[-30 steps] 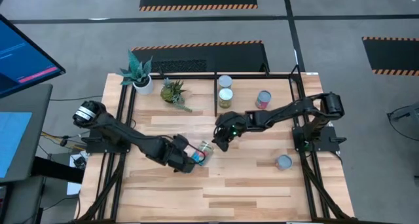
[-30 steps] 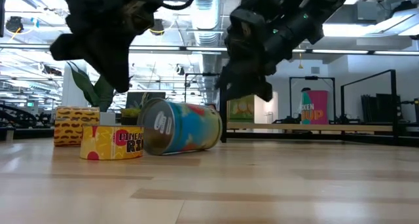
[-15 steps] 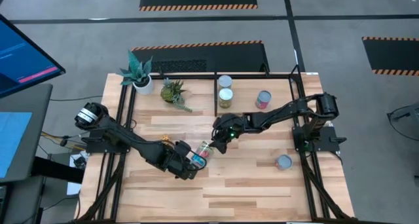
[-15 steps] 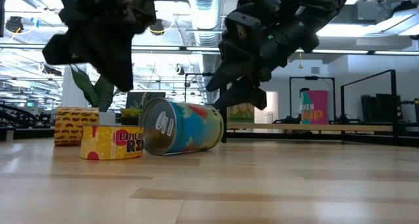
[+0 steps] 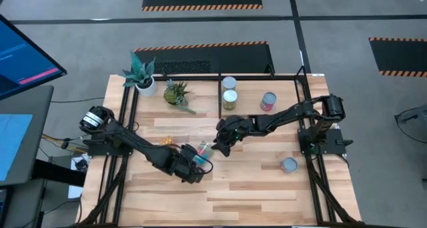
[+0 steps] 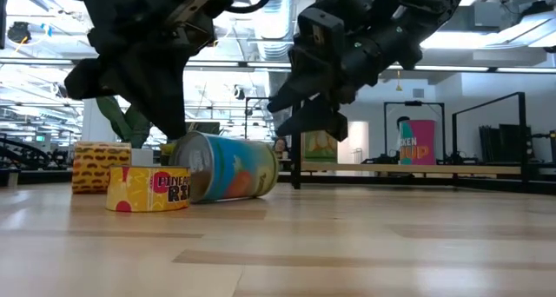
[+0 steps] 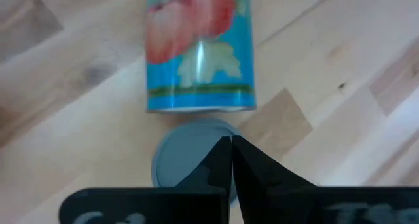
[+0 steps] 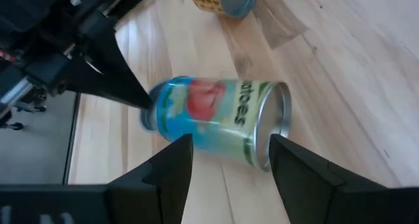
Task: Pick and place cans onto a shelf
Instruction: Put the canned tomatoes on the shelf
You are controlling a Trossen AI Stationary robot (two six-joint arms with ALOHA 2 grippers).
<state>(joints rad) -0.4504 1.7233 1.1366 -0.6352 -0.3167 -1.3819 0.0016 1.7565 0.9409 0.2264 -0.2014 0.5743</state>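
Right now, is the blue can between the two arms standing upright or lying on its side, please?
On its side: the blue can rests lengthwise on the table, one round end facing sideways.

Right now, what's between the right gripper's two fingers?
The right wrist view shows the blue can lying on its side beyond the open right gripper, with bare table around.

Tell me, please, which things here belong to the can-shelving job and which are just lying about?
Job: toppled blue can, yellow can, three shelved cans, grey-topped can, shelf, left gripper, right gripper.
Lying about: two potted plants, monitor.
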